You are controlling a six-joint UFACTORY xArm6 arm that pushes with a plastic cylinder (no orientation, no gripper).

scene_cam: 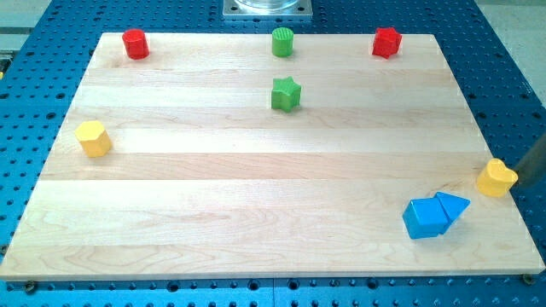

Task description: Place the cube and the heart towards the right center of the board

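The blue cube lies near the board's lower right, touching a blue triangular block on its right. The yellow heart sits at the board's right edge, up and to the right of the cube. My rod enters from the view's right edge. My tip is right against the heart's right side.
A red cylinder, a green cylinder and a red block stand along the top edge of the wooden board. A green star lies below the green cylinder. A yellow hexagon is at the left.
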